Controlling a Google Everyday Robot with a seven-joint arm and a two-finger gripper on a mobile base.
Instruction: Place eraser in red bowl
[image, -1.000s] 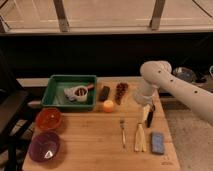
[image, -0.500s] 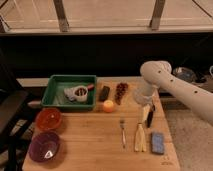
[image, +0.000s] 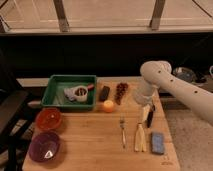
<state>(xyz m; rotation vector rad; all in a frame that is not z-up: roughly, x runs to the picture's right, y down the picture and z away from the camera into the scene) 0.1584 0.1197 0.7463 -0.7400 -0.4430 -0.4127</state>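
The eraser (image: 103, 93), a small black block, lies on the wooden table just right of the green tray. The red bowl (image: 49, 119) sits empty at the table's left edge, above the purple bowl (image: 45, 146). My gripper (image: 145, 113) hangs below the white arm (image: 159, 80) over the right side of the table. It is right above a thin black stick (image: 150, 118), far to the right of the eraser and the red bowl.
A green tray (image: 56, 95) holds a white cup (image: 77, 93). An orange (image: 108, 105) and a dark fruit bunch (image: 121, 90) lie near the eraser. A fork (image: 123, 132), a pale yellow item (image: 140, 138) and a blue-grey pad (image: 158, 142) lie front right.
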